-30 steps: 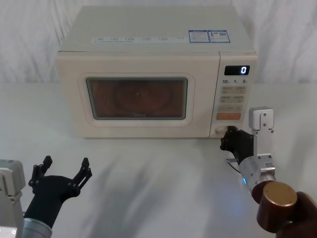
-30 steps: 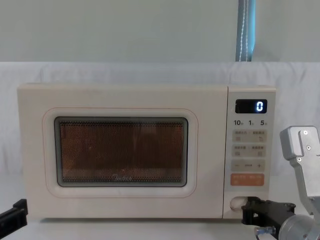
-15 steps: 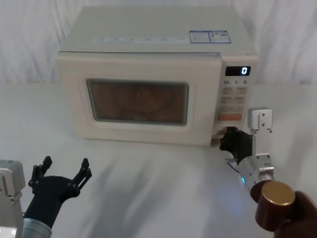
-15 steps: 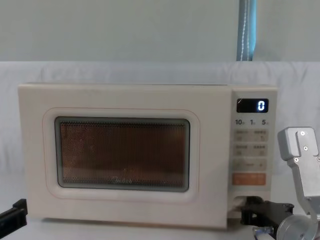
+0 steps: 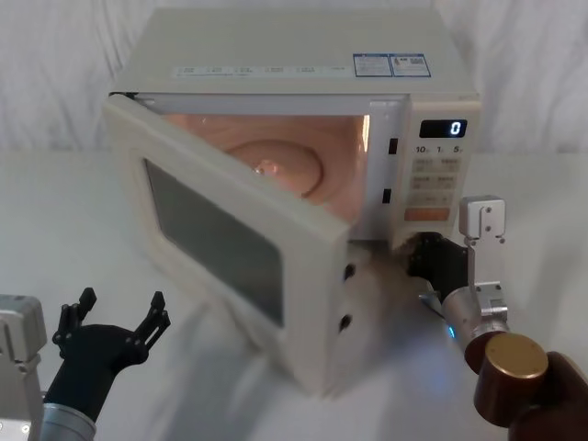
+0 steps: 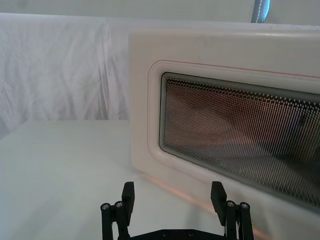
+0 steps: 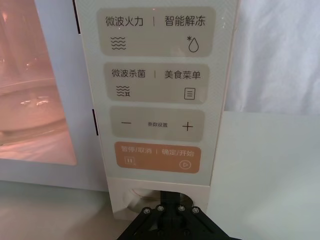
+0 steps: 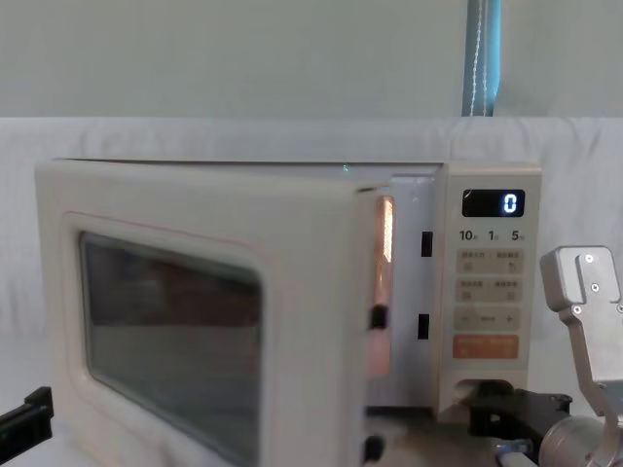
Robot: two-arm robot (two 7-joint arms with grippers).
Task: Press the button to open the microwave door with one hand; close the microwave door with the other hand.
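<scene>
The cream microwave (image 5: 276,46) stands at the back of the table, its display (image 5: 441,129) showing 0. The microwave door (image 5: 220,230) hangs swung out toward me on its left hinge, and the lit cavity with a glass plate (image 5: 276,165) shows behind it. My right gripper (image 5: 424,253) is shut, its tip against the button (image 7: 137,196) in the recess under the orange key (image 7: 157,156); the gripper (image 7: 169,209) hides most of the button. My left gripper (image 5: 115,312) is open, low at the front left, facing the door's window (image 6: 235,135) from a short distance.
The open door (image 8: 195,321) reaches out over the middle of the white table (image 5: 73,230), its free edge near the front centre. White cloth hangs behind and beside the microwave. Bare table lies to the left of the door and to the right of the control panel.
The door has sprung from shut to partly open, swinging out toward me, and the cavity light is on. Both grippers have stayed where they were.
</scene>
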